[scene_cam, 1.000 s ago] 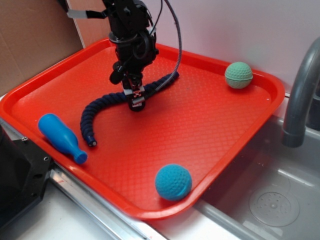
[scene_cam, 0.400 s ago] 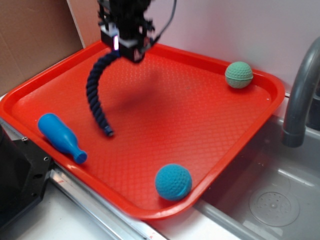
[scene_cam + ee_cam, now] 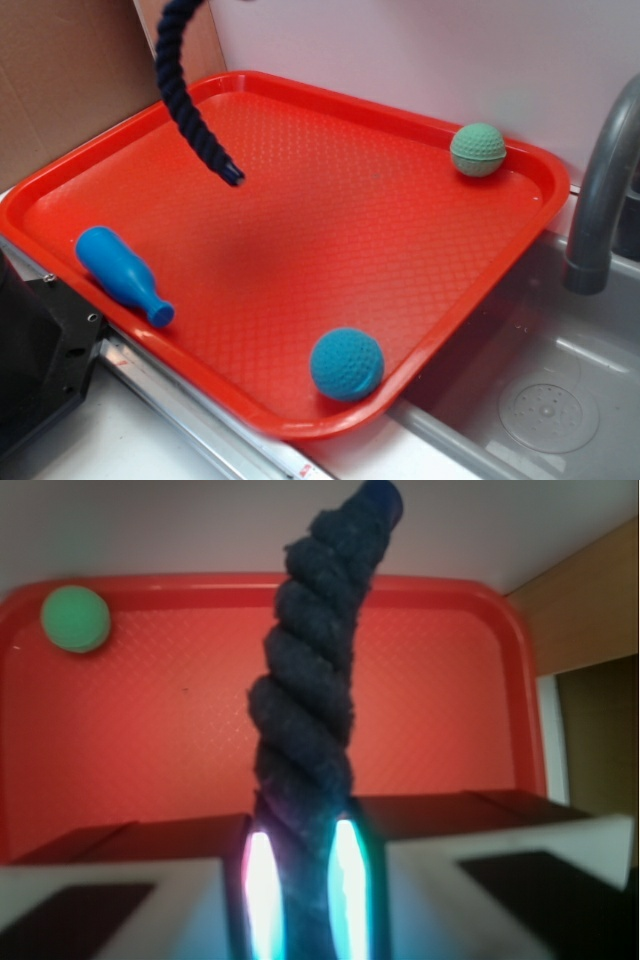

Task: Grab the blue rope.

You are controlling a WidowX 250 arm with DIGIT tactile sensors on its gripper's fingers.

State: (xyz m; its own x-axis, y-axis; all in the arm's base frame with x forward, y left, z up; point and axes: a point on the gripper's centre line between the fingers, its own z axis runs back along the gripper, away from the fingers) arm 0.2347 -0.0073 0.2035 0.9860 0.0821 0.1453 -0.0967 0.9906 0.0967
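Note:
The blue rope (image 3: 182, 95) is a dark navy twisted piece. It hangs from beyond the top edge of the exterior view, and its free end dangles in the air above the far left part of the red tray (image 3: 300, 250). The gripper itself is out of the exterior view. In the wrist view the gripper (image 3: 303, 890) is shut on the rope (image 3: 310, 695), which is pinched between the two lit fingers and runs away from the camera over the tray (image 3: 180, 720).
A bright blue bowling-pin toy (image 3: 122, 273) lies at the tray's left front. A teal dimpled ball (image 3: 346, 363) sits near the front rim and a green ball (image 3: 477, 149) at the far right corner. A sink and grey faucet (image 3: 600, 180) stand to the right. Cardboard stands at the left.
The gripper closed on the rope on the tray and rose out of the top of the exterior view. The rope has lifted off the tray and now hangs free.

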